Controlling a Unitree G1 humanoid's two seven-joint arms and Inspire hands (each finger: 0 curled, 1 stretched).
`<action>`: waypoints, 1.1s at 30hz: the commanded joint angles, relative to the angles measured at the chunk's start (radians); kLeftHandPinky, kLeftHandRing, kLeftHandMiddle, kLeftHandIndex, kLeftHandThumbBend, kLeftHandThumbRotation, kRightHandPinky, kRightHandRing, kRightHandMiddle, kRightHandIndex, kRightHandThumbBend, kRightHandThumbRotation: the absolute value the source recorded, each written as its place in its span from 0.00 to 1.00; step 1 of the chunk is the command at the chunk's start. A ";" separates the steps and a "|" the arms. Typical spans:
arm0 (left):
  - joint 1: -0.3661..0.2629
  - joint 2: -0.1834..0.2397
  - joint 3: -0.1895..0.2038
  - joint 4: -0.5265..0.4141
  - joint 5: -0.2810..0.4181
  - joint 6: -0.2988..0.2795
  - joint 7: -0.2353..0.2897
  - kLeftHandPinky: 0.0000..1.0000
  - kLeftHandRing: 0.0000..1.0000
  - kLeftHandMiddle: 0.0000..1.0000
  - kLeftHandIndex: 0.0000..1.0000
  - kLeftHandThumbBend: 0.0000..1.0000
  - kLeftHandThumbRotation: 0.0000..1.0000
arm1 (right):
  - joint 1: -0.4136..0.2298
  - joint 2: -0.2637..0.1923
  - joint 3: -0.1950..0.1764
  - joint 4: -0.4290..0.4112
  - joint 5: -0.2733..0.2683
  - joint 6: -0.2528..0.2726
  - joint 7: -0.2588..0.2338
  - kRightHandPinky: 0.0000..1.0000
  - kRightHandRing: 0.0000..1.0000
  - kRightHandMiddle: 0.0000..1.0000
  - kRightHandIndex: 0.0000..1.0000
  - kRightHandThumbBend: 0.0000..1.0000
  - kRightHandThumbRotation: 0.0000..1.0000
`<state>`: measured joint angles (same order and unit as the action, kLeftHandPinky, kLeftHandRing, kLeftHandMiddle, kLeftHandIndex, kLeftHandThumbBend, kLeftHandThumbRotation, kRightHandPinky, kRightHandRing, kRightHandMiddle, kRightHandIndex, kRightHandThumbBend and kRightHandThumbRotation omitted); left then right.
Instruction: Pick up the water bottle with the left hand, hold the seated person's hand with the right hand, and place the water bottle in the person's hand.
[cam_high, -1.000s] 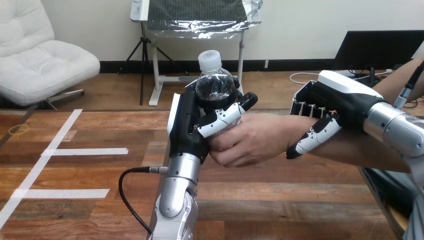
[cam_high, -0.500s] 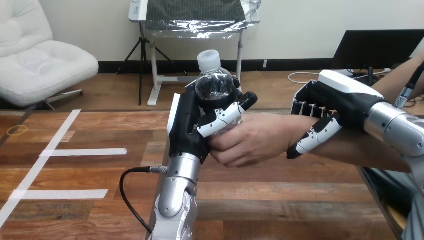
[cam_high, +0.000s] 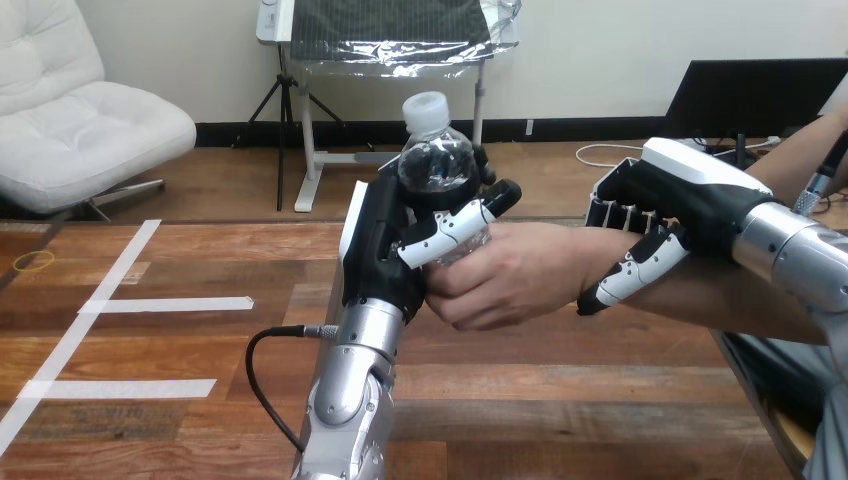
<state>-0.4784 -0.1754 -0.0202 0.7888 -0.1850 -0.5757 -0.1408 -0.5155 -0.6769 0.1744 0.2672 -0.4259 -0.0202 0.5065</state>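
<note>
Clear plastic, the water bottle (cam_high: 436, 165) stands upright with its long axis vertical, clasped by the curled fingers and thumb of the left hand (cam_high: 385, 250) above the counter (cam_high: 200, 350). Directly to that hand's right and touching it is the person's hand (cam_high: 510, 275), fingers curled at the bottle's lower body, so the handover looks to need a loosening of the left hand rather than travel. Further right, the right hand (cam_high: 660, 215) wraps fingers and thumb round the person's wrist (cam_high: 572, 252).

place: lab test bench | evidence: wooden table (cam_high: 560, 400) marked with white tape lines (cam_high: 170, 303)
</note>
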 joint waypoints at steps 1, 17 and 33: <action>-0.022 -0.099 -0.061 -0.063 0.016 0.024 -0.044 0.49 0.59 0.64 0.65 0.78 0.27 | -0.030 -0.003 -0.021 -0.010 0.020 -0.003 -0.005 0.30 0.36 0.42 0.42 0.94 0.21; -0.022 -0.061 -0.057 -0.077 0.080 0.039 -0.011 0.73 0.78 0.78 0.79 0.84 0.65 | -0.017 -0.032 -0.010 -0.008 0.001 -0.052 0.007 0.38 0.45 0.52 0.57 0.92 0.42; -0.001 -0.051 -0.047 -0.115 0.102 0.039 -0.001 0.87 0.88 0.87 0.87 0.87 0.86 | -0.009 -0.045 -0.021 0.003 0.039 -0.066 0.057 0.53 0.64 0.68 0.72 0.96 0.53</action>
<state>-0.4718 -0.1722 -0.0267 0.7245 -0.1069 -0.5278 -0.1379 -0.5115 -0.7181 0.1710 0.2701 -0.4192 -0.0705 0.5543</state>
